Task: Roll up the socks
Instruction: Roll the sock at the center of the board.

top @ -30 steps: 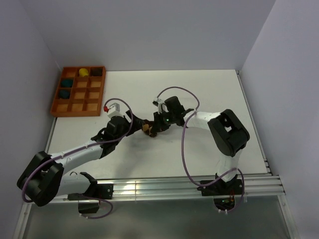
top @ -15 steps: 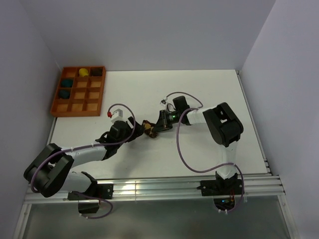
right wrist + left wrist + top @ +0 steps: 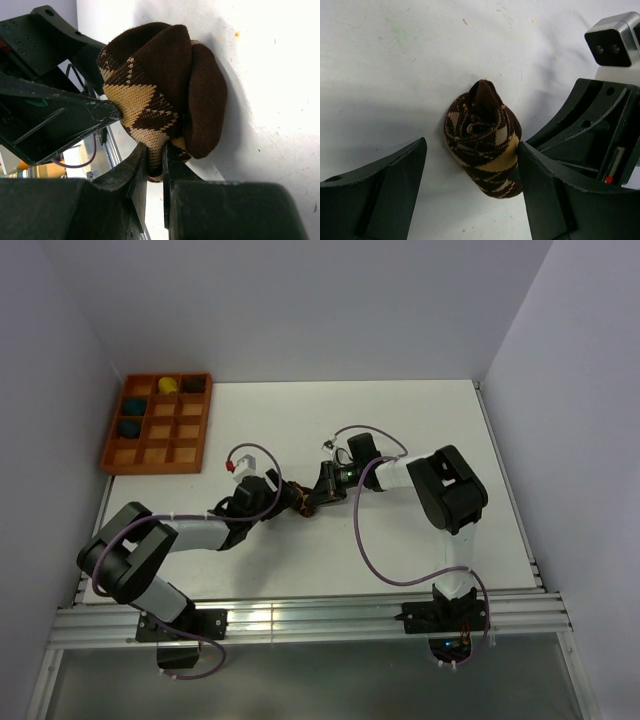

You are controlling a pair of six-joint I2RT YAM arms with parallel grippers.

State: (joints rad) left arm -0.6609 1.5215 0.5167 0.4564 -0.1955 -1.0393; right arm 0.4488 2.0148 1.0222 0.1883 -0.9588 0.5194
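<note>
The socks (image 3: 482, 145) are a tight brown-and-tan argyle roll lying on the white table, with a dark toe end poking out on top. My left gripper (image 3: 471, 162) is open and straddles the roll. Its right finger (image 3: 540, 180) touches the roll's side and its left finger (image 3: 395, 175) stands apart. My right gripper (image 3: 154, 152) is shut on a fold of the socks (image 3: 160, 95) at the roll's lower edge. In the top view both grippers meet at the socks (image 3: 298, 502) mid-table, left gripper (image 3: 283, 498) on the left and right gripper (image 3: 316, 496) on the right.
An orange compartment tray (image 3: 150, 469) sits at the back left, holding two teal sock balls (image 3: 136, 403), a yellow ball (image 3: 168, 386) and a dark one (image 3: 193, 385). A metal rail (image 3: 300, 615) runs along the near edge, and walls close the sides.
My left gripper has come down towards the table and a little to the right until its fingers straddle the roll, and they have narrowed a little. My right gripper shifted slightly while holding the socks.
</note>
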